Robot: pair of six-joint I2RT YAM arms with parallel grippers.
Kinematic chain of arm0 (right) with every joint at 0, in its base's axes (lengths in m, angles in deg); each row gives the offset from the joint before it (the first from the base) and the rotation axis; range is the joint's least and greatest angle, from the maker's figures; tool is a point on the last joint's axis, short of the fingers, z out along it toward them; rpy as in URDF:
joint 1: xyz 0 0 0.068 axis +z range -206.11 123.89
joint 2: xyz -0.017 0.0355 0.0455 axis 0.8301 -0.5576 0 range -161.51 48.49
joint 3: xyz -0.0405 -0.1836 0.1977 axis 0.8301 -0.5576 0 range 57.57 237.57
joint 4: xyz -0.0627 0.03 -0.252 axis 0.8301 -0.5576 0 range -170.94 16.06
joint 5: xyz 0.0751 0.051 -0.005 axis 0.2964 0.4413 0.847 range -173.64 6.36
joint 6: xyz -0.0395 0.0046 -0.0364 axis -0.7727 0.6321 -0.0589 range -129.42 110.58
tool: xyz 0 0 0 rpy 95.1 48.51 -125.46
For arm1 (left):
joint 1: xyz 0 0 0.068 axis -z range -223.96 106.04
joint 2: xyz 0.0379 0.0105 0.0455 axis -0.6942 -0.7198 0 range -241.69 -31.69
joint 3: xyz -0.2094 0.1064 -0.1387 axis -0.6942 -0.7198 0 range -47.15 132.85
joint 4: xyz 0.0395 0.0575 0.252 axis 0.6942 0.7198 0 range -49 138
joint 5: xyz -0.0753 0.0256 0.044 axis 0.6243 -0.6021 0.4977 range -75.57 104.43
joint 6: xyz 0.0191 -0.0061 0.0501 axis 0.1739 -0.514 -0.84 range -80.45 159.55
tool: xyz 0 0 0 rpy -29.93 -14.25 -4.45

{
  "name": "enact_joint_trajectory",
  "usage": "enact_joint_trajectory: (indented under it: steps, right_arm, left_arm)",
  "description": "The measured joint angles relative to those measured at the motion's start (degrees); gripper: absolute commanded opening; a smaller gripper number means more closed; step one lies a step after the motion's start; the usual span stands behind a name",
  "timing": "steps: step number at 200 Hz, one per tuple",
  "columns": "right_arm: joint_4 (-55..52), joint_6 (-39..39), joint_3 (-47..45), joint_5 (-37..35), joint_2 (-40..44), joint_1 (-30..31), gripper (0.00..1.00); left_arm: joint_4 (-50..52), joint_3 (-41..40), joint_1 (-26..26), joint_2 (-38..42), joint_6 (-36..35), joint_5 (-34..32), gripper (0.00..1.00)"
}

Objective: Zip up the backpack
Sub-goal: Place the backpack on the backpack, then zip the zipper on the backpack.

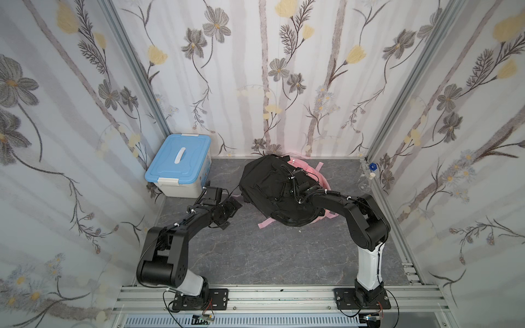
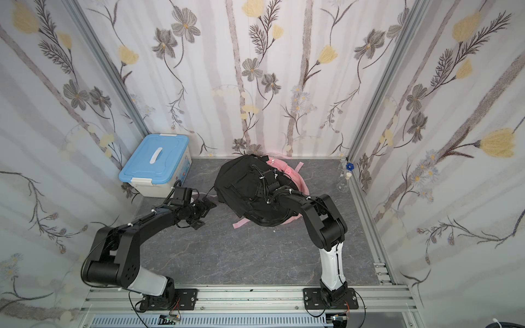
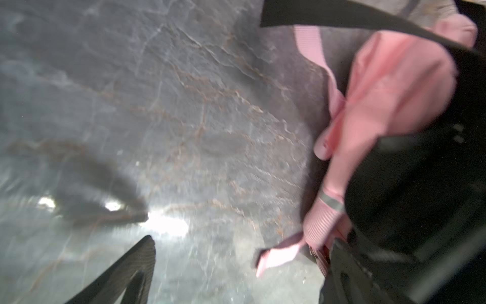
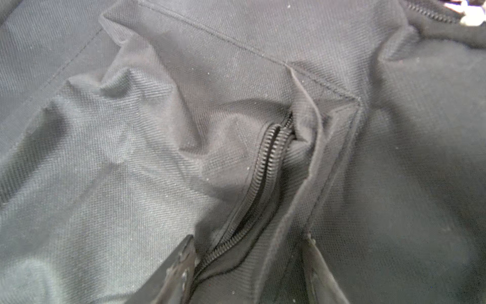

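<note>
Right gripper: jaws released, astride the zipper of the backpack, teeth gaping; I see no slider. Left gripper: jaws released, empty, beside a pink strap. Backpack lies back-centre on the tabletop; I judge most zipping left.

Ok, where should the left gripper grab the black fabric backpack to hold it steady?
Take the pink webbing strap end lying on the grey marbled tabletop beside the black fabric backpack. Come low from the left arm's side: the open left gripper faces it, the strap is thin and flat, and the rounded bag body probably offers no edge.
</note>
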Motion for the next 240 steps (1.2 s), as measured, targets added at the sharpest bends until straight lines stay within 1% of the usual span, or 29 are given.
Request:
enact_joint_trajectory:
  steps: [20, 33, 43, 58, 82, 108, 155, 172, 189, 195, 204, 215, 240]
  right_arm:
    - [0.02, 0.24, 0.0, 0.04, 0.0, -0.02, 0.66]
    - [-0.04, 0.33, 0.07, 0.24, 0.02, -0.04, 0.65]
    - [-0.13, 0.35, 0.07, 0.44, 0.11, -0.04, 0.65]
    - [-0.42, 0.37, 0.2, 0.9, 0.13, -0.04, 0.65]
    - [-0.87, 0.39, 0.26, 1.88, 0.24, -0.13, 0.64]
    - [-1.09, 0.39, -0.22, 2.99, 0.76, -0.11, 0.64]
    - [0.55, 0.94, -1.79, 4.98, 0.81, -0.09, 0.63]
    - [1.51, 1.07, -2.54, 5.09, 0.92, -0.07, 0.63]
    - [2.34, 1.05, -3.32, 5.51, 1.51, -0.02, 0.63]
    - [2.29, 1.03, -3.63, 6.03, 1.9, 0.02, 0.63]
    - [1.6, 0.96, -3.78, 6.82, 2.47, 0.2, 0.63]
    - [0.2, 0.5, -3.82, 8.02, 3.17, 0.44, 0.63]
    - [-3.85, -1.42, -2.73, 9.42, 3.72, 0.57, 0.62]
  left_arm:
    - [0.2, -0.35, -0.04, 7.91, -0.68, -0.79, 0.99]
    - [0.04, -0.52, 0.28, 9.97, -0.66, -0.61, 0.99]
    - [-1.16, -0.52, 1.05, 10.05, -0.66, -0.17, 0.99]
    - [-4.46, -0.55, 2.34, 8.15, -0.31, 1.07, 1.0]
    - [-12.15, -0.98, 4.22, 2.69, 0.74, 2.95, 1.0]
    - [-19.43, -0.85, 5.88, -1.44, 0.87, 3.63, 1.0]
    - [-31.63, -1.27, 6.51, -8.57, 2.4, 4.31, 1.0]
    - [-35.8, -1.44, 6.56, -11.45, 3.1, 4.66, 0.96]
    - [-39.23, -0.94, 6.29, -14.4, 3.65, 5.01, 0.9]
    - [-40.46, -0.57, 6.14, -15.52, 3.76, 5.2, 0.87]
    - [-42.36, 0.07, 5.81, -17.38, 4.13, 5.42, 0.78]
    - [-44.65, 0.68, 5.38, -19.71, 5.18, 6.05, 0.64]
    - [-49.24, 1.44, 4.79, -23.47, 7.1, 7.02, 0.4]
